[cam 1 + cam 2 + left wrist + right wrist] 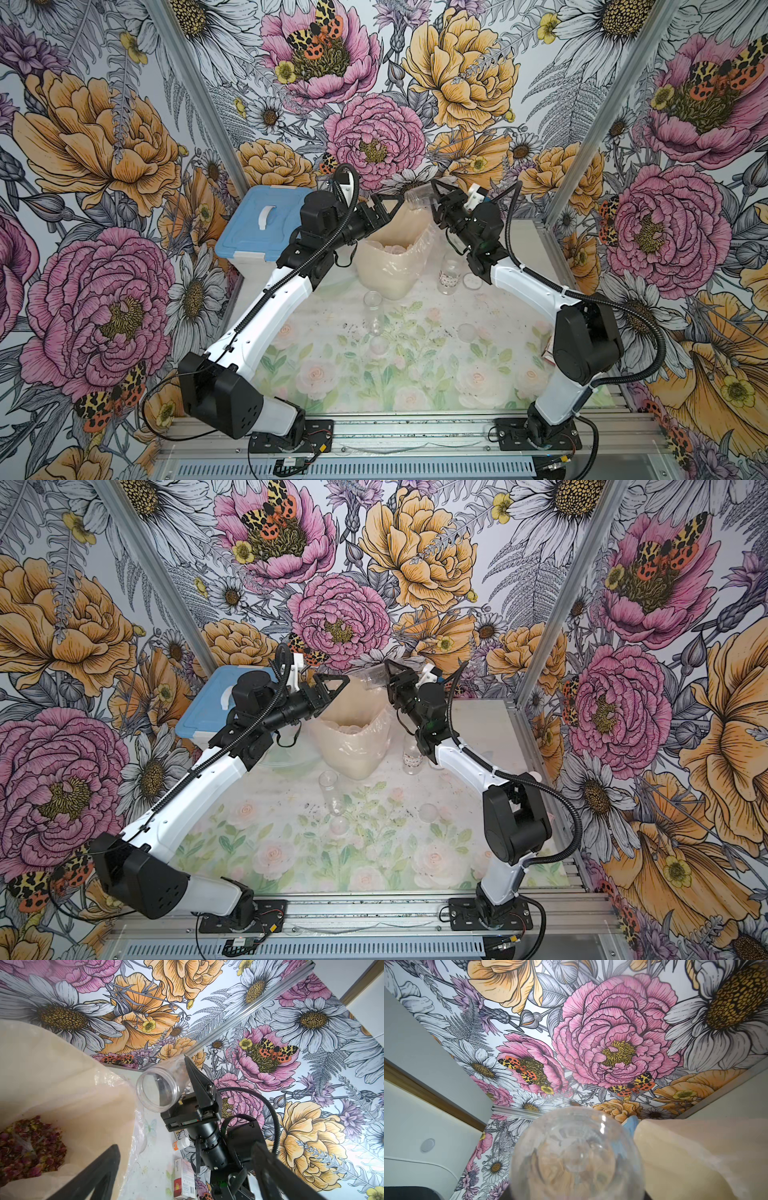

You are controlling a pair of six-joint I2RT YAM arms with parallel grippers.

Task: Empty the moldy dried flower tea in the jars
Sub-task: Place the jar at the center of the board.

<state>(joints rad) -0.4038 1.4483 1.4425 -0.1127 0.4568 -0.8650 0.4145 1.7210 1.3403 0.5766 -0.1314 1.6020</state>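
Bold floral wallpaper (457, 75) covers all the walls of the cell, and the tabletop (415, 374) carries a paler print of roses and leaves, dotted with dark specks. At the back of the table stands a beige translucent bag (390, 270), mouth open upward, with a blue-lidded box (253, 224) just to its left. The right gripper (437, 198) is clamped around a clear jar (158, 1088) and holds it above the bag's far rim. The jar lies tipped on its side with its lidless mouth turned toward the left gripper, and its walls look empty in both wrist views. The left gripper (388, 205) hovers at the opposite side of the bag's rim with its jaws spread wide and nothing between them, close to the jar's mouth but apart from it. The dried flower tea (31, 1142) lies as a heap of dark red and brown buds at the bottom of the bag, seen only in the left wrist view. A labelled jar (448, 276) stands upright just right of the bag, and a third jar (374, 311) stands upright in front of it. Round lids (466, 332) lie flat on the tabletop, apart from each other.
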